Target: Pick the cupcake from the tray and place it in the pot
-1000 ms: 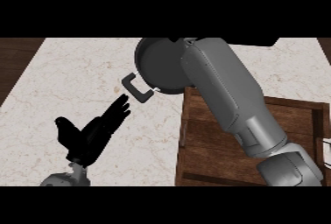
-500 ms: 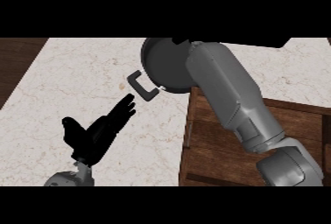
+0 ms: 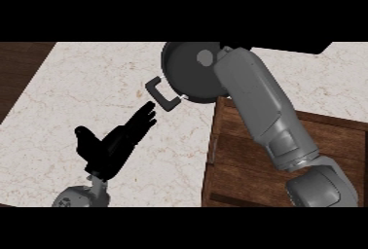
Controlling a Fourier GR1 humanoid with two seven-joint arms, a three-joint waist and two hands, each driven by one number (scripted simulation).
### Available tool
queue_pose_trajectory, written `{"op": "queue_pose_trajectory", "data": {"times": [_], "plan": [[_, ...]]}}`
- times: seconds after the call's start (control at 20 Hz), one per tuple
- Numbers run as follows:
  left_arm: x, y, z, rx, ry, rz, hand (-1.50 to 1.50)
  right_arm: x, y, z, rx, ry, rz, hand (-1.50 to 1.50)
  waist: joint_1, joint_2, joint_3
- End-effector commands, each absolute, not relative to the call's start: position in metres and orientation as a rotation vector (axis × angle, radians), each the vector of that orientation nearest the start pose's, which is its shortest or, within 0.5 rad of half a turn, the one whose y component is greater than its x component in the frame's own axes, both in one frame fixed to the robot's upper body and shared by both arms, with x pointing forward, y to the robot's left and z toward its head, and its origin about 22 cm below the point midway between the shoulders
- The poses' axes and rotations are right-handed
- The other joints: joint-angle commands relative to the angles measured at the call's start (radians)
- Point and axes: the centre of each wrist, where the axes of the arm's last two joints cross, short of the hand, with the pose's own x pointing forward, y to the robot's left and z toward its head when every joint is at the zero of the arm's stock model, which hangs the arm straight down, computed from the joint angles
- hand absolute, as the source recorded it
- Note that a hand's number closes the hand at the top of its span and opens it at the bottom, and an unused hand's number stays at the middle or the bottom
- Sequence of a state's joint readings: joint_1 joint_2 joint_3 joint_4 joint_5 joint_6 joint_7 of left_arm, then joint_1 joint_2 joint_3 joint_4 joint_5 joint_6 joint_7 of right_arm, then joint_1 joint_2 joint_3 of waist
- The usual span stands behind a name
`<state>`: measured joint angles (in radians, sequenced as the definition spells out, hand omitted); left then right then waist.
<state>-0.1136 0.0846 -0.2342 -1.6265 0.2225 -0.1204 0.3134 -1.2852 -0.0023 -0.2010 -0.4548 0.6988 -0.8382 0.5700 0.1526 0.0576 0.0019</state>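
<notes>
The grey pot stands at the counter's far middle, its black handle pointing toward me and left. My right forearm reaches from the lower right over the pot and covers its right half. The right hand itself is hidden past the forearm's end. A pale grey round spot shows inside the pot; I cannot tell what it is. The wooden tray lies at the right under that forearm. No cupcake shows. My left hand is open at lower left, fingers straight, tips just short of the handle.
The pale marble counter spreads to the left. A dark wooden strip borders its far left edge. A black shape sits at the top right.
The right forearm has shifted a little to the right over the pot. My left hand's fingertips have come up slightly nearer the pot's handle.
</notes>
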Motion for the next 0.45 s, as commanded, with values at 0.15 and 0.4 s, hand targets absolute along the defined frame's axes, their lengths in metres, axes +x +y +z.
{"op": "queue_pose_trajectory", "data": {"times": [0.15,0.4], "plan": [[0.256,0.182,0.033,-0.375,-1.352,-0.269,0.00,0.458,-0.078,0.144,-0.944,-1.496,-0.272,-1.50,-0.011,-0.007,-0.002],[0.252,0.185,0.031,-0.342,-1.348,-0.250,0.00,0.459,-0.078,0.137,-0.973,-1.477,-0.325,-1.50,-0.044,-0.025,-0.002]]}}
